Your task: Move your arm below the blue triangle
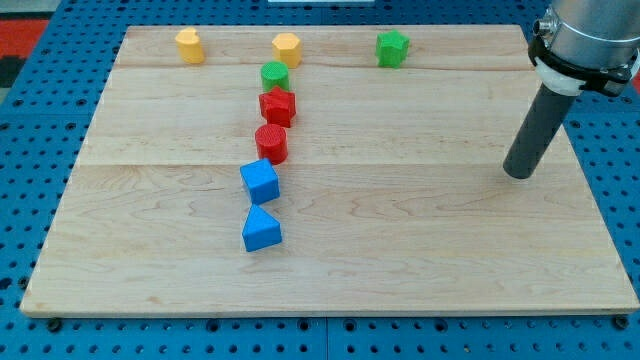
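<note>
The blue triangle (261, 229) lies on the wooden board (400, 260) left of centre, toward the view's bottom. A blue cube (260, 181) sits just above it. My tip (518, 174) rests on the board far to the view's right of the blue triangle and a little higher in the view, with a wide stretch of board between them.
A red cylinder (271, 143), a red star-like block (277, 106) and a green cylinder (275, 74) line up above the blue cube. Along the view's top sit a yellow block (190, 45), a yellow hexagon (287, 48) and a green star-like block (392, 48).
</note>
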Motion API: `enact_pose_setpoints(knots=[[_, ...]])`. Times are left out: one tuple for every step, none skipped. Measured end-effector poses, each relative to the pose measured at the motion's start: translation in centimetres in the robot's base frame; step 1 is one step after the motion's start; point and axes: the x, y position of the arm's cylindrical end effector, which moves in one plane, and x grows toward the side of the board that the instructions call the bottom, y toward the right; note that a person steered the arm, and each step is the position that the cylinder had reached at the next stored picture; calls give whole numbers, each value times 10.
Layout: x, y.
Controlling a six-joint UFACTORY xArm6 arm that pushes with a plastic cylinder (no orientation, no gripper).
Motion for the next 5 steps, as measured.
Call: enact_pose_setpoints(knots=[[0, -39], [-1, -52], [-17, -60], [-13, -60], [95, -60]])
